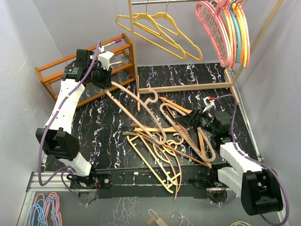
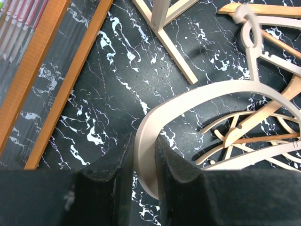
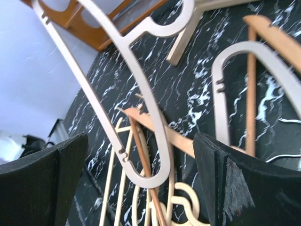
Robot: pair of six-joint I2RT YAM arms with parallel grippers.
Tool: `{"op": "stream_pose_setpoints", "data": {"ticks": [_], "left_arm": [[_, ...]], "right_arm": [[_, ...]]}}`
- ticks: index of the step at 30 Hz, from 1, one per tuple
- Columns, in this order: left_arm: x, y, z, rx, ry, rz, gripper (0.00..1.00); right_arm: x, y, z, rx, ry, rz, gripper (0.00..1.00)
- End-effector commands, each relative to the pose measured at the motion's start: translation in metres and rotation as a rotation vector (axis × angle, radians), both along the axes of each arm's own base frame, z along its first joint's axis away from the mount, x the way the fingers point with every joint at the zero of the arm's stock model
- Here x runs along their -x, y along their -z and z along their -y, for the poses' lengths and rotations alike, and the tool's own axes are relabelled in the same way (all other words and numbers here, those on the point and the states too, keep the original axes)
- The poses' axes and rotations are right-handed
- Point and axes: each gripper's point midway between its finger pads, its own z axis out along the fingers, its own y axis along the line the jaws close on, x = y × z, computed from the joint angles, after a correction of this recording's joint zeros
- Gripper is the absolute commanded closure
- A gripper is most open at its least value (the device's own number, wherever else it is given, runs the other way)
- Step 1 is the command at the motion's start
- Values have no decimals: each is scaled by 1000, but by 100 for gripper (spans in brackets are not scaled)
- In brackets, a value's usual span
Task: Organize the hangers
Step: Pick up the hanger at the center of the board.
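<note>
The left gripper [image 2: 145,157] is pinched narrowly on the curved end of a pale wooden hanger [image 2: 211,92] whose far end lies in the pile of hangers [image 1: 164,141] on the table [image 1: 103,132]. The right gripper [image 3: 141,160] gapes empty. A lift might drag tangled neighbours, or the hanger might pivot in this end grip.

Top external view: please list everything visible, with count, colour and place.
Yellow hangers: two, yellow, on the rail, left part.
Plastic hangers: a bunch, pink, orange, teal, on the rail, right part.
Piled hangers: many, tan, pale, yellow, table middle.
Pale hanger: one, one end in the left gripper.
Thin hangers: several, pink, blue, bottom left.
Shelf rack: one, orange-brown, far left.
Frame: one, pale wood, far side.
Table: one, black marbled.
Left gripper: shut on pale hanger.
Right gripper: open, over the pile.
</note>
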Motion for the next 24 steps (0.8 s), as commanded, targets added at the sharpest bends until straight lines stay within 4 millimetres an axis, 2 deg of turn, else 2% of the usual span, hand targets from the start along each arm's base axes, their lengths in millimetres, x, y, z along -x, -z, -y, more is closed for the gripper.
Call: {"op": "stream_pose_setpoints", "data": {"ticks": [1,8,12,20,24], "left_arm": [[9,-35,8,54,37,73,100],[10,-48,11,77,37,87,100],[13,-57,13,103,38,96,100],[48,-75,36,251,170,60,100],[57,-85,38,315,202,58,100]], "right_arm": [[15,-22,-15,-108,-134,113,1],[11,7,-19,-157,-156,75,1],[12,14,-29,-202,-218,65,1],[10,19,-53,-280,-388,128,1],[6,25,-71,-254,-490,154,1]]}}
